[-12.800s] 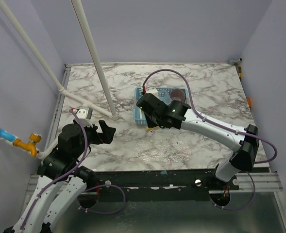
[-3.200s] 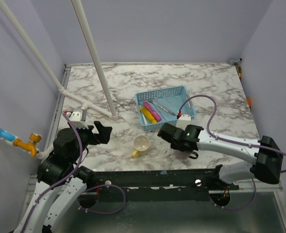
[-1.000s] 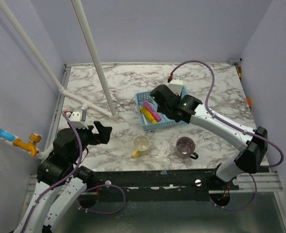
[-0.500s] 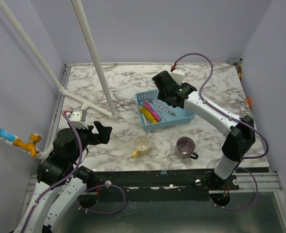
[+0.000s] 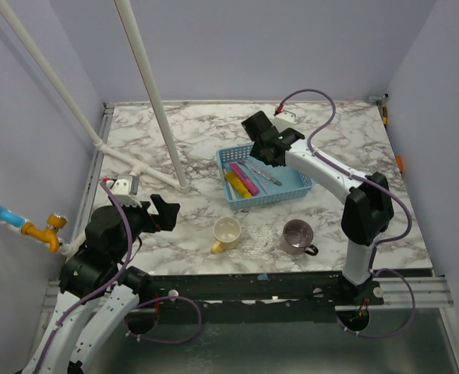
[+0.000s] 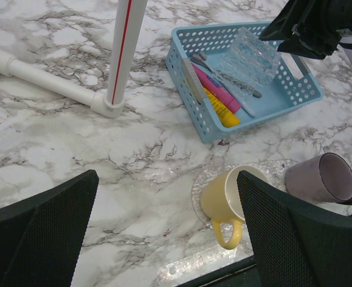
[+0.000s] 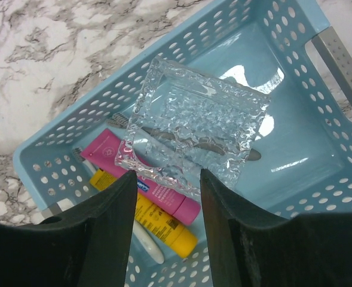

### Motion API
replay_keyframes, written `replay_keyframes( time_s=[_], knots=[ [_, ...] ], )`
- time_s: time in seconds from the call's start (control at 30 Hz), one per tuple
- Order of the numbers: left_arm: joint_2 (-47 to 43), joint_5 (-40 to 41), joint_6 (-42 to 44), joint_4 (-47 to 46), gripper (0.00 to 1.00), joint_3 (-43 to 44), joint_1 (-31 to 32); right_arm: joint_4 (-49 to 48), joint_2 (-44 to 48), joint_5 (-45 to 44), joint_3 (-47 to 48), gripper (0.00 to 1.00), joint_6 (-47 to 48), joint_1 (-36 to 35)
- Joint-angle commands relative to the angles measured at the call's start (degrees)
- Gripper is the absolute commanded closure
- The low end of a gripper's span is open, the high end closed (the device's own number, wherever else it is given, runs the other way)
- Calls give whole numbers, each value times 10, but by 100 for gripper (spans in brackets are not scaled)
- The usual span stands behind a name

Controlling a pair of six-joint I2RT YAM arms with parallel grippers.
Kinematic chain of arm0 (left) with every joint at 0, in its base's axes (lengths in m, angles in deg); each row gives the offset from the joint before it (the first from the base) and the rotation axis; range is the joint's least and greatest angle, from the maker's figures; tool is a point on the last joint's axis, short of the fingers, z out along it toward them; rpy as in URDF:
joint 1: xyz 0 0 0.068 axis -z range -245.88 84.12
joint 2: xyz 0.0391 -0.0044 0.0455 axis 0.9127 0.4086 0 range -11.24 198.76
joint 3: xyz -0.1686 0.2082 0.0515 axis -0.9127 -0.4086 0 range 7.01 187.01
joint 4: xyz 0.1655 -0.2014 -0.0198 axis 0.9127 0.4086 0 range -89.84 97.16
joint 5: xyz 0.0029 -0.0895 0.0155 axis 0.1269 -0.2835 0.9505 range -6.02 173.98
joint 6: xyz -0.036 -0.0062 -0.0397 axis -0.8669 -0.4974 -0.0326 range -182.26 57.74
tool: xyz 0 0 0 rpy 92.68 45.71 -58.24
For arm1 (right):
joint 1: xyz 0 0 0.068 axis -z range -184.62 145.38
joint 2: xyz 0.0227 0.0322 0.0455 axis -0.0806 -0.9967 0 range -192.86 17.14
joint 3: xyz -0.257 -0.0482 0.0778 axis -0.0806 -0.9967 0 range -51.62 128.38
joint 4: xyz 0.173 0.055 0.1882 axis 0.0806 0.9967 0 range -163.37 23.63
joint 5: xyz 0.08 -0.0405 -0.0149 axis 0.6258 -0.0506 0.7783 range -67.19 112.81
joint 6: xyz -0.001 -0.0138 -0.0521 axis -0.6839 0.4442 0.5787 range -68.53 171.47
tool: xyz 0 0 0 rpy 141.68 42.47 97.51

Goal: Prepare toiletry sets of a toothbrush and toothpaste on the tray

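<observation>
A blue basket (image 5: 291, 183) (image 7: 295, 149) holds a pink tube (image 5: 243, 178) (image 7: 107, 150), a yellow tube (image 5: 235, 185) (image 7: 164, 224), a grey brush (image 5: 262, 173) (image 7: 253, 154) and a pale brush (image 7: 149, 248). A small clear dimpled dish (image 7: 199, 113) (image 6: 250, 54) lies over the grey brush. My right gripper (image 5: 260, 144) (image 7: 167, 179) hovers open above the basket and holds nothing. A clear flat tray (image 5: 260, 243) (image 6: 202, 179) lies on the table near the front edge. My left gripper (image 5: 167, 210) (image 6: 167, 179) hangs wide open and holds nothing, left of that tray.
A yellow mug (image 5: 227, 232) (image 6: 223, 194) and a translucent purple mug (image 5: 295, 234) (image 6: 319, 179) stand on the clear tray. A white pipe post (image 5: 184, 185) (image 6: 113, 101) rises left of the basket, with another pipe along the table's left side.
My right gripper has moved from the basket's front edge to over its middle, and the forearm has swung round. The left arm stays put, and the two mugs have moved onto the clear tray.
</observation>
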Motion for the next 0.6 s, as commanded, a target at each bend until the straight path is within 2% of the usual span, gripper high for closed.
replay_keyframes(
  time_s=[0.0, 0.57],
  knots=[
    [-5, -5, 0, 4, 1, -2, -3, -5, -31, 7, 28, 50, -27, 4],
    [-7, -3, 0, 5, 1, -2, -4, 3, -77, 12, 33, 53, -50, 19]
  ],
)
